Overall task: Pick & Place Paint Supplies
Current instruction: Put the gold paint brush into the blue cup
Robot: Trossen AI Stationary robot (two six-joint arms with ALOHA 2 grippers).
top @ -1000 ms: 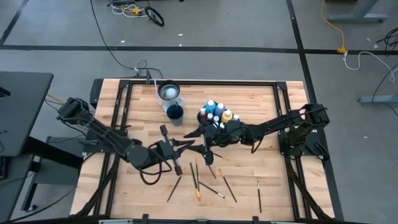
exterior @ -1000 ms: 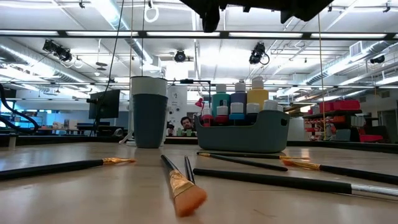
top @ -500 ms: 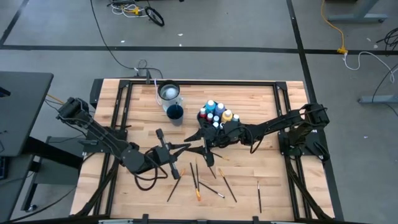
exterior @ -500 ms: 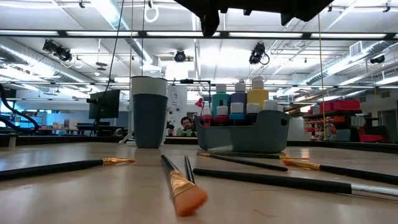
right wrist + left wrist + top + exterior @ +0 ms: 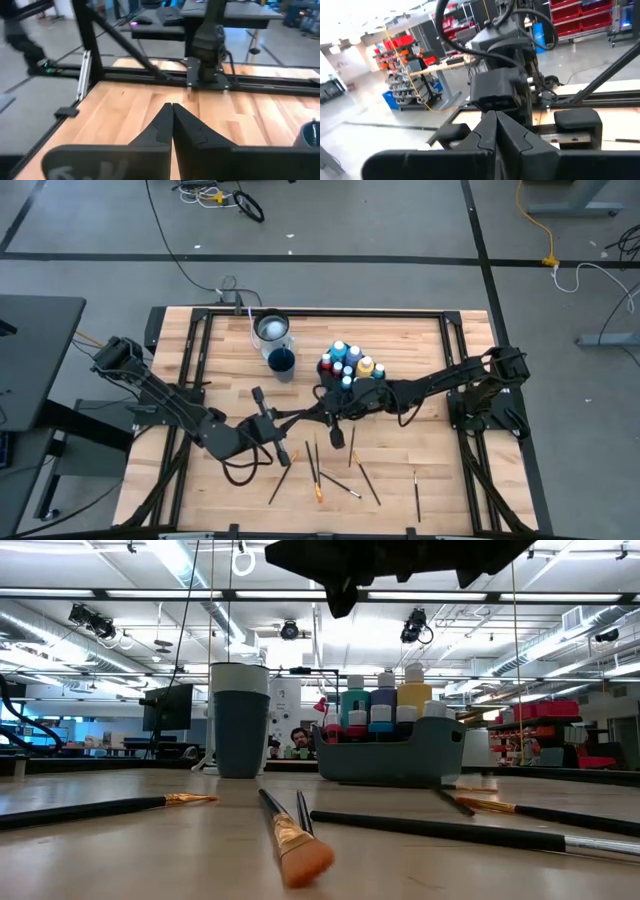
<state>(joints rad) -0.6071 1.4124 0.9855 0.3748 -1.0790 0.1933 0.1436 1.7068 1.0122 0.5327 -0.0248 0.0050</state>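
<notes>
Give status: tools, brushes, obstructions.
Left tool shut, empty. Right tool shut, empty, near teal tray. Brushes loose on table. Right arm blocking left tool.

Overhead, tabletop-level and two wrist cameras share the table (image 5: 400, 460).

The tray (image 5: 390, 755) is grey-teal, holding teal, blue and yellow bottles (image 5: 384, 700) with pale caps. The cup (image 5: 240, 720) is dark blue, the brushes (image 5: 290, 835) dark-handled with orange bristles.
</notes>
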